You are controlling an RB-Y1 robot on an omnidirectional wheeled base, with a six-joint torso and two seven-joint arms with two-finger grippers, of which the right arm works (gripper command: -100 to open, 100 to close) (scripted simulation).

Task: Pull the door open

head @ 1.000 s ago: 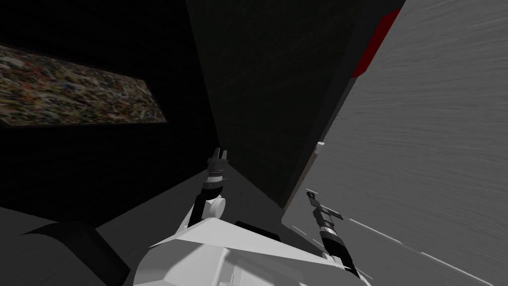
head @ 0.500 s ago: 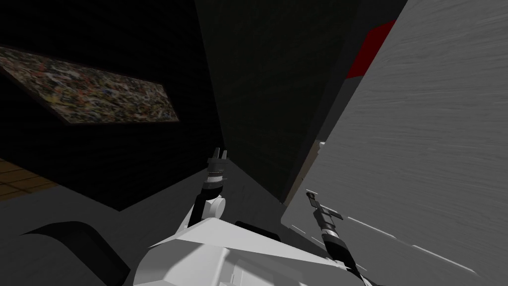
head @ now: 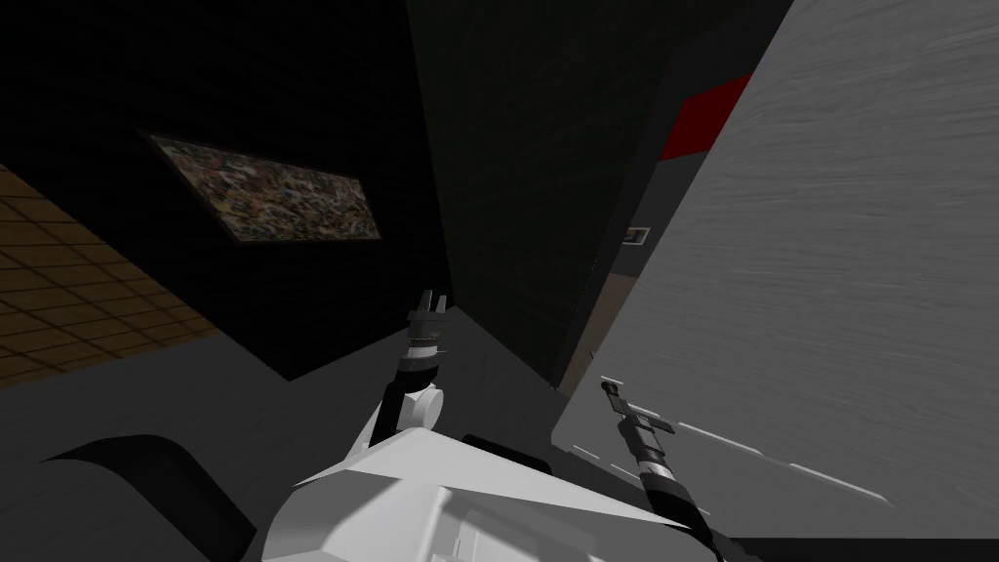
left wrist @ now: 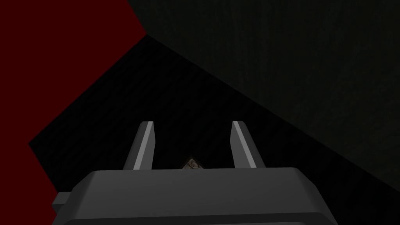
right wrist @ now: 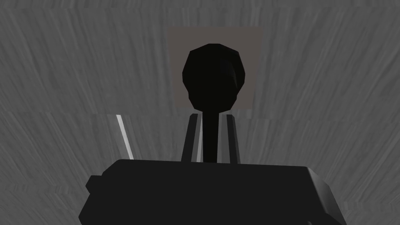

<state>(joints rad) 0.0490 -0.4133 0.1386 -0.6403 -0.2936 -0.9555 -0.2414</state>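
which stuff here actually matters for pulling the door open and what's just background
Job: grey door; its black handle; right end effector, shut on the handle's stem.
Just there: left end effector, open, holding nothing; mottled wall picture; brown tiled wall; red patch.

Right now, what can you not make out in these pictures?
- Right wrist view: the black handle is a flat silhouette; the right gripper hides its stem's end.
- Head view: the grey door is cut off by the picture's edge.
- Head view: a small framed thing beyond the door is too small to name.
- Left wrist view: the left gripper half hides a pale scrap.
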